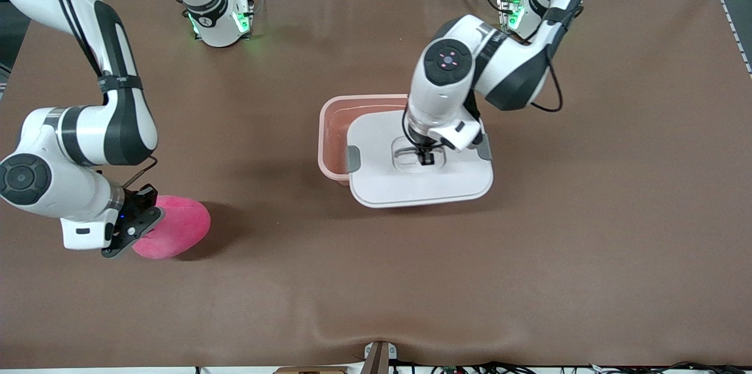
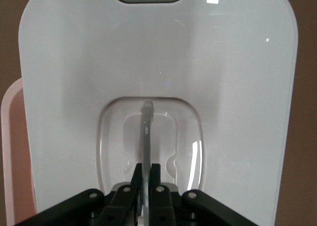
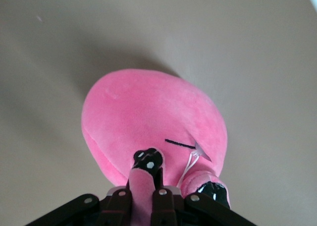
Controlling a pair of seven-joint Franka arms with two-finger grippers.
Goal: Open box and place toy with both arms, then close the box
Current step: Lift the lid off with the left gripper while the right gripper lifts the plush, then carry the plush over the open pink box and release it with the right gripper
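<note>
Brown table mat [image 1: 376, 280]; left gripper [image 2: 147, 176] pinches lid [image 1: 420, 186] handle [image 2: 145, 137] over pink box [image 1: 329, 127]; right gripper [image 3: 148, 174] clamps plush toy [image 1: 176, 230].

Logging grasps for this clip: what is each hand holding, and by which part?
The left hand is shut on the white lid by its centre handle, over the box. The right hand pinches the pink toy at its edge.

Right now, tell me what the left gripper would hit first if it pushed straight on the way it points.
The left gripper points down, shut on the handle in the recess of the white lid. Going on, it would probably meet the recess floor at once; the gap between them is hard to judge.
</note>
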